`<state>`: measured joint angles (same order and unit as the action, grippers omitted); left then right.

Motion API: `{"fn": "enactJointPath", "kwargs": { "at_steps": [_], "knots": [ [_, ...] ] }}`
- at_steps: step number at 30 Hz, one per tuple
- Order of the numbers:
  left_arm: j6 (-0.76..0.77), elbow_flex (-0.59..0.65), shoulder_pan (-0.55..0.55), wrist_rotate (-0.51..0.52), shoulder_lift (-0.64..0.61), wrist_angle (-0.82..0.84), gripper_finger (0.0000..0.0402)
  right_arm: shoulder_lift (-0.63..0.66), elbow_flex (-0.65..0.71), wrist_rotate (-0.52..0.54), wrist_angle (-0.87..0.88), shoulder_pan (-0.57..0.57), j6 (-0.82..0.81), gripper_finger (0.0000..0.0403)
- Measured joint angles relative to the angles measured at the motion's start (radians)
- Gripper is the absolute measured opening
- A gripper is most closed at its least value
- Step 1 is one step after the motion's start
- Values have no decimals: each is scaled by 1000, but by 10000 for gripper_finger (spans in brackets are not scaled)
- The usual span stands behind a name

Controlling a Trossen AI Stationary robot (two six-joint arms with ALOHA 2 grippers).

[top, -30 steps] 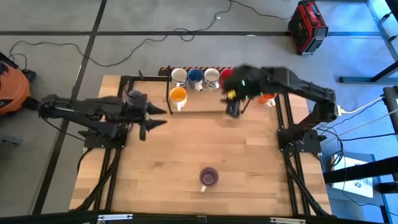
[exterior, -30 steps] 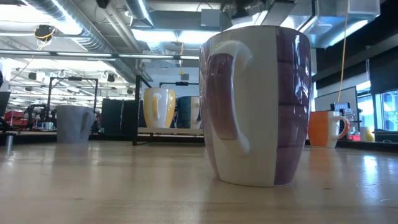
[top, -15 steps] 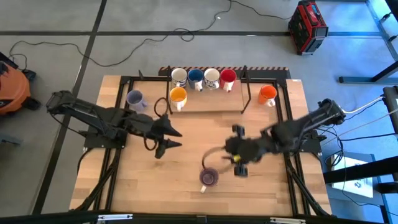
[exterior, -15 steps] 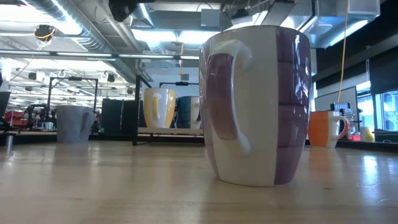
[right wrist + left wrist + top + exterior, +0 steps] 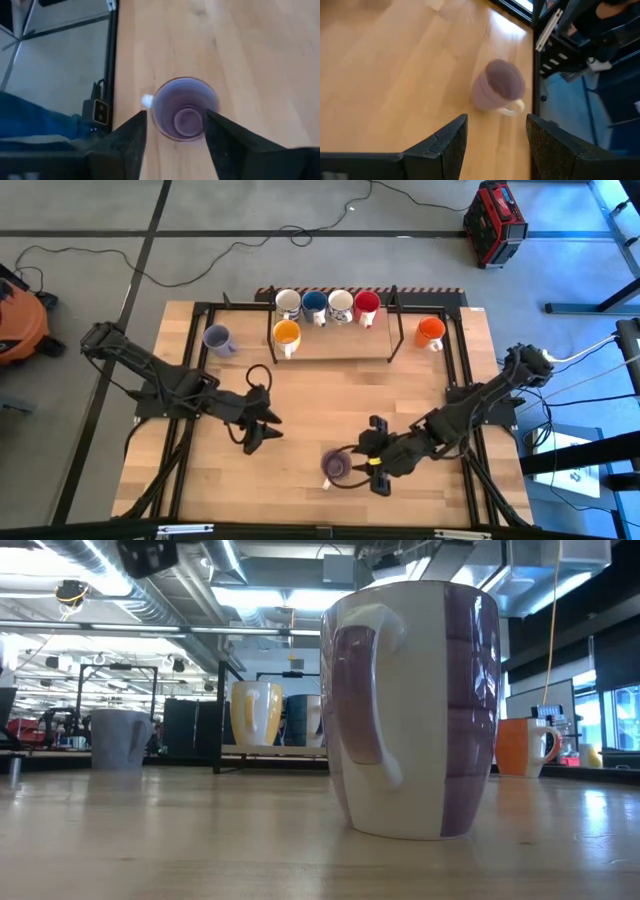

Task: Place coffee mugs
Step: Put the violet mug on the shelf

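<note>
High view: purple mug [image 5: 335, 466] near table's front edge, right hand [image 5: 375, 468] beside.

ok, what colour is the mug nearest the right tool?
Purple and white glossy ceramic mug, purple inside; the low view shows it best.

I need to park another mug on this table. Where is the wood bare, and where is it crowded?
Bare wood spans the table's middle, between the rack with the yellow-orange mug and the purple mug. The corner below the left gripper is also free. Crowded: the back row of mugs, and around the purple mug, where the right gripper hovers, open.
</note>
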<state>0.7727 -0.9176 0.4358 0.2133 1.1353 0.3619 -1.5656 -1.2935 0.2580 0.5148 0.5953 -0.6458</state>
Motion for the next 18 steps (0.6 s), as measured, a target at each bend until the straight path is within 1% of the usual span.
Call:
{"fn": "enactJointPath", "kwargs": {
  "at_steps": [2, 4, 7, 9, 13, 16, 18],
  "knots": [
    [34, 0, 7, -5, 1, 3, 196, -28, 0, -7, -19, -1, 15, 199],
    [37, 0, 13, -25, 2, 9, 196, -61, 0, -26, -24, -21, 32, 215],
    [37, 0, 21, -58, 1, 28, 196, -109, 0, -32, -2, -62, 4, 225],
    [37, 0, 25, -70, 2, 55, 196, -138, 0, -53, -16, -97, -6, 225],
    [37, 0, 35, -84, 1, 127, 196, -189, -1, -170, -10, -161, -32, 211],
    [31, 0, 36, -134, 1, 199, 196, -218, -1, -253, -18, -189, -73, 196],
    [10, 0, 36, -162, 1, 238, 196, -232, -1, -259, 4, -192, -92, 186]
  ]
}}
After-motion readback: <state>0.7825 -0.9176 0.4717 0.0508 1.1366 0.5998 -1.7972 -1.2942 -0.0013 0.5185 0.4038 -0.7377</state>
